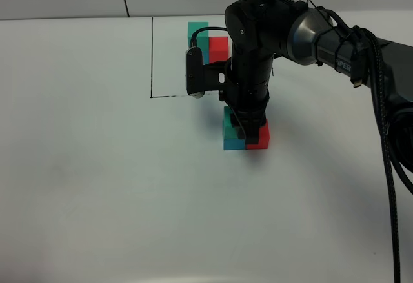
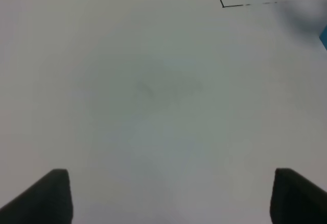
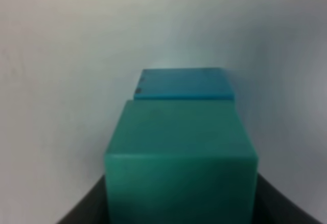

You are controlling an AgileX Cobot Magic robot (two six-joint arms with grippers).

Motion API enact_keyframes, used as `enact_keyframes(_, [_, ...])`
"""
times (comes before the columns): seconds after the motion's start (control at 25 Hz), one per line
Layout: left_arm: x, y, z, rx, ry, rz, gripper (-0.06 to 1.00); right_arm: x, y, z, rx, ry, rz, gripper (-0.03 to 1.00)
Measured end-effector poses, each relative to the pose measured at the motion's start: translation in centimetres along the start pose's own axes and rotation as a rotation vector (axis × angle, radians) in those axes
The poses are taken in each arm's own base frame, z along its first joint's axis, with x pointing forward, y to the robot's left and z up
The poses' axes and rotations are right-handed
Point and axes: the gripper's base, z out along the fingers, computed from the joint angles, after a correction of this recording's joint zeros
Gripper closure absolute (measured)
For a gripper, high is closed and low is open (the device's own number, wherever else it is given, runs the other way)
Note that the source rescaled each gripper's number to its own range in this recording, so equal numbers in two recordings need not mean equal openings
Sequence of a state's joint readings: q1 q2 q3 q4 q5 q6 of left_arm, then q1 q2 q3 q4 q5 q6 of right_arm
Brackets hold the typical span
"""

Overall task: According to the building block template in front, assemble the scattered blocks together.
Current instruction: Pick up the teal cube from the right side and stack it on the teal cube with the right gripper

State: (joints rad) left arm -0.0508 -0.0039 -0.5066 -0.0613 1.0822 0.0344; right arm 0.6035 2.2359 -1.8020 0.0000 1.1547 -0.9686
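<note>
Reaching down over the middle of the white table (image 1: 97, 186), the right gripper (image 1: 245, 128) is seen from the exterior high view directly above a small group of cubes. The green cube (image 3: 180, 163) fills the right wrist view, set squarely between the two dark fingers (image 3: 84, 214), whose tips are seen at either lower corner against its sides; the jaws are closed on it. The blue cube (image 3: 183, 84) is seen just beyond and below the green one, and from that view the green cube appears to sit over it, though whether the two touch cannot be told. In the high view the red cube (image 1: 259, 136) is found just beside the blue one, touching it.

The building block template (image 1: 210, 41) is placed farther back, inside the thin black drawn lines (image 1: 152, 57), well apart from the cubes under the gripper.

The left gripper (image 2: 171, 198) is held over bare table, its two dark fingertips (image 2: 43, 198) spread wide apart with nothing between them. A corner of the drawn lines is caught at the far edge of its view.
</note>
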Motion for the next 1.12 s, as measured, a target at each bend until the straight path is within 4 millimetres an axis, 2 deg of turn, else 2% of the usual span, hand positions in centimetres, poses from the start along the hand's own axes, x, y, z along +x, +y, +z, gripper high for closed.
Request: enact_keyframes(1.12, [0.00, 0.00, 0.00, 0.000, 0.000, 0.000, 0.18, -0.06, -0.09, 0.00, 0.010, -0.007, -0.007, 0.96])
